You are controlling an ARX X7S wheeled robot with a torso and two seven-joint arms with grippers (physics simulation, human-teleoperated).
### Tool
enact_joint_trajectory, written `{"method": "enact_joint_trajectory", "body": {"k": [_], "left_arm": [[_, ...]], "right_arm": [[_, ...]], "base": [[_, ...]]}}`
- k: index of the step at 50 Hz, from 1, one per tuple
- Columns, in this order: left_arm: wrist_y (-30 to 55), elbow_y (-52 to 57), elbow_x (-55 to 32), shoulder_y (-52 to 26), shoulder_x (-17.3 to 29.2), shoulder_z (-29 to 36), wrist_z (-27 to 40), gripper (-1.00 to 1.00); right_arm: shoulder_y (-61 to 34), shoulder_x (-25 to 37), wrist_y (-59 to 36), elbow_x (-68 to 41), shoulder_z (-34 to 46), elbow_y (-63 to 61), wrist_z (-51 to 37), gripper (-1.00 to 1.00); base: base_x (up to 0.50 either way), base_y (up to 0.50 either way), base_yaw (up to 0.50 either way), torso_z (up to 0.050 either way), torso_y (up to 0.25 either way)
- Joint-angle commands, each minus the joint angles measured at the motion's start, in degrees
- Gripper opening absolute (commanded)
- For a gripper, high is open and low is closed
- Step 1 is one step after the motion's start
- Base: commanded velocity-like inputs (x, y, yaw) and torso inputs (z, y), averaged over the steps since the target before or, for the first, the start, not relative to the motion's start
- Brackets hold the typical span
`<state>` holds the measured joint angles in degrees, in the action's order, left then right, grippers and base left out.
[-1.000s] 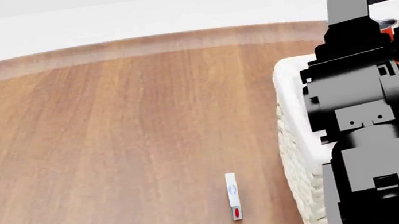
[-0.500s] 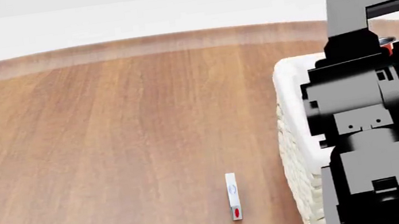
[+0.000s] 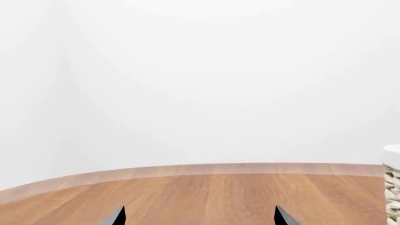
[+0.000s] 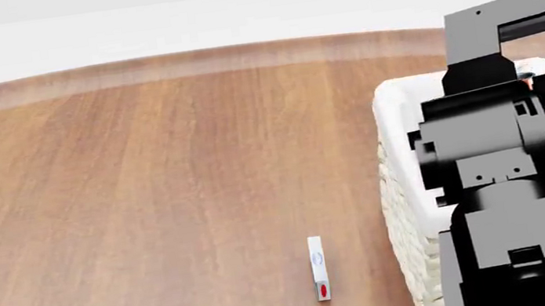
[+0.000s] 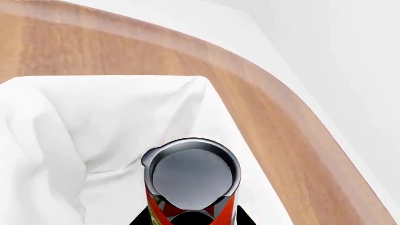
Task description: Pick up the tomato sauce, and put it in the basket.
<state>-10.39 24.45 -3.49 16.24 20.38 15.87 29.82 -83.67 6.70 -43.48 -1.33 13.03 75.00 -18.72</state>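
Observation:
The tomato sauce (image 5: 190, 180), a tin can with a silver top and red label, is held upright in my right gripper (image 5: 194, 220), whose dark fingers (image 5: 142, 218) close on its sides. It hangs over the white cloth liner of the basket (image 5: 93, 122). In the head view my right arm (image 4: 492, 140) covers the cream wicker basket (image 4: 391, 117) at the right, and only a red sliver of the can (image 4: 529, 81) shows behind it. My left gripper (image 3: 198, 220) is open and empty over the wooden table; the basket's edge (image 3: 392, 187) shows far to one side.
A small white stick-like item with a red dot (image 4: 318, 268) lies on the round wooden table (image 4: 150, 185) left of the basket. The table's curved far edge (image 4: 187, 61) meets a white background.
My right arm has sunk lower over the basket with the can in it; less of the can shows in the head view. The white item has not moved.

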Motion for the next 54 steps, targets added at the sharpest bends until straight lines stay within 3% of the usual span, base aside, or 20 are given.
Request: {"method": "enact_joint_trajectory", "body": {"k": [1,3,17,26,31,32,34,41,46,48,54], "left_arm": [[-0.2,0.3,0.1,0.4,0.3,0.1,0.3,1.0],[-0.3,0.3,-0.2,0.3,0.4,-0.1,0.3,1.0],[-0.3,0.1,-0.3,0.2,0.5,0.1,0.5,1.0],[-0.3,0.4,-0.8,0.2,0.8,-0.1,0.6,1.0],[-0.4,0.7,-0.8,0.4,0.9,-0.1,0.7,1.0],[-0.3,0.7,-0.8,0.3,0.9,0.0,0.7,1.0],[-0.3,0.8,-0.7,0.3,0.9,0.0,0.8,1.0],[-0.4,0.7,-0.6,0.3,1.0,0.2,0.8,1.0],[-0.5,0.4,0.1,0.2,0.8,1.0,0.7,1.0],[-0.6,1.4,0.5,0.9,1.0,1.2,0.9,1.0],[-0.7,1.7,0.3,0.8,1.4,0.9,0.9,1.0]], "right_arm": [[-0.3,0.2,-0.5,1.3,0.2,0.0,-0.6,1.0],[0.1,-0.3,-0.4,3.6,4.2,0.0,-0.6,1.0],[-4.1,0.0,4.5,1.3,3.0,0.0,-4.2,1.0],[-9.2,-3.5,11.9,1.9,5.6,0.0,-2.7,1.0],[-12.2,-6.7,18.6,1.9,11.3,-0.1,-5.2,1.0],[-12.4,-6.7,19.5,-2.6,17.0,-2.4,-6.4,1.0],[-11.1,-6.2,17.1,-5.5,19.1,-9.4,-8.3,1.0],[10.7,5.5,-20.8,-8.4,22.3,-69.6,-13.3,1.0],[22.8,7.1,-32.1,-7.1,30.0,-112.6,-20.5,1.0],[29.7,8.3,-30.8,-4.6,37.3,-122.0,-25.8,1.0],[42.4,10.4,-25.6,2.7,59.0,-125.3,-38.3,1.0]], "base": [[0.0,0.0,0.0,0.0,0.0],[0.0,0.0,0.0,0.0,0.0],[0.0,0.0,0.0,0.0,0.0],[0.0,0.0,0.0,0.0,0.0],[0.0,0.0,0.0,0.0,0.0],[0.0,0.0,0.0,0.0,0.0],[0.0,0.0,0.0,0.0,0.0],[0.0,0.0,0.0,0.0,0.0],[0.0,0.0,0.0,0.0,0.0],[0.0,0.0,0.0,0.0,0.0],[0.0,0.0,0.0,0.0,0.0]]}}
